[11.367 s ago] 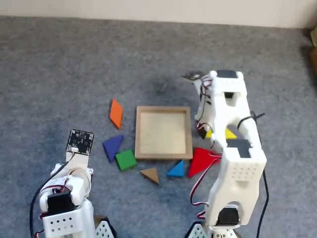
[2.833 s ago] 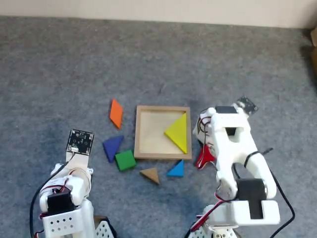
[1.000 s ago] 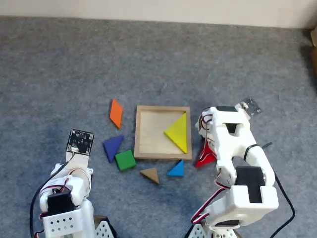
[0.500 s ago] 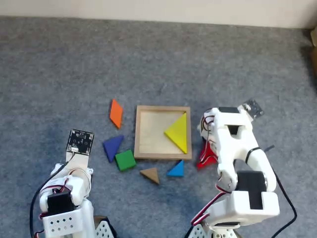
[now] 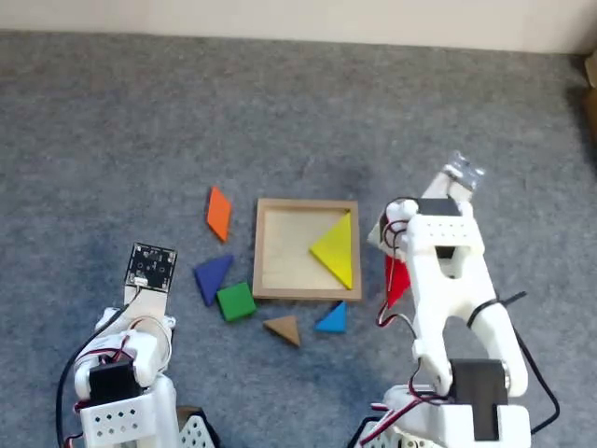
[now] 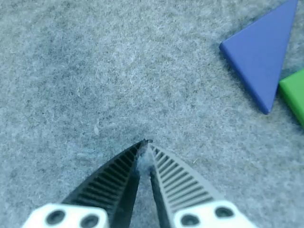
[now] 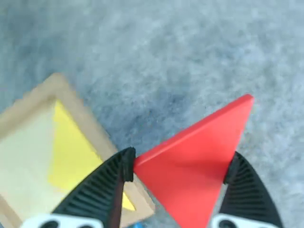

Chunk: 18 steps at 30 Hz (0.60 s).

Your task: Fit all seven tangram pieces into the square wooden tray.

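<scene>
1. Since half a second ago the right gripper has turned nearly in place, and the red triangle (image 5: 395, 280) has turned with it. It looks lifted off the carpet, just beside the wooden tray (image 5: 307, 296).
2. The right gripper (image 7: 180, 166) is clamped across that triangle, one finger on each edge, a hold that suits carrying it flat.
3. The yellow triangle (image 5: 336, 247) sits against the tray's right side, so there is room left beside it.
4. The left gripper (image 6: 145, 152), fingers together on nothing, hangs over the carpet near the blue triangle (image 6: 263, 52), likely to stay out of the way.
</scene>
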Motion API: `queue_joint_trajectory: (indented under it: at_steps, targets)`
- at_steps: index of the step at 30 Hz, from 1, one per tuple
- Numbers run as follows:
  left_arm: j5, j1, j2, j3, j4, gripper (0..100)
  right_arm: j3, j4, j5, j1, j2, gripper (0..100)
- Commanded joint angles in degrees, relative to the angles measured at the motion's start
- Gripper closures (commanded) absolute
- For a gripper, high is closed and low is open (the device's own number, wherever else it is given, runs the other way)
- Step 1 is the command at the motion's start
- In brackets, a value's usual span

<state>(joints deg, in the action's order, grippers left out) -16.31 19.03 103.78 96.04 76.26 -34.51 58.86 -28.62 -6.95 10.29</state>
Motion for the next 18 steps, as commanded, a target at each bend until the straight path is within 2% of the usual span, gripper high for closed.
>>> queue_joint_trajectory:
  at_steps: [1,6,10,14,18]
  targets:
    - [0.4,0.3,0.3,1.1,0.2,99,0.7,1.5,10.5,-2.7,3.7,79.3]
    - [0.4,0.3,0.3,1.1,0.2,99,0.7,1.4,21.9,-5.9,3.9,79.3]
    - [0.4,0.3,0.3,1.1,0.2,99,0.7,0.7,25.1,-8.7,3.7,79.3]
    - [0.4,0.3,0.3,1.1,0.2,99,0.7,-4.6,27.0,-10.5,3.5,79.3]
    - [0.4,0.3,0.3,1.1,0.2,99,0.7,-9.4,32.3,-12.6,3.4,79.3]
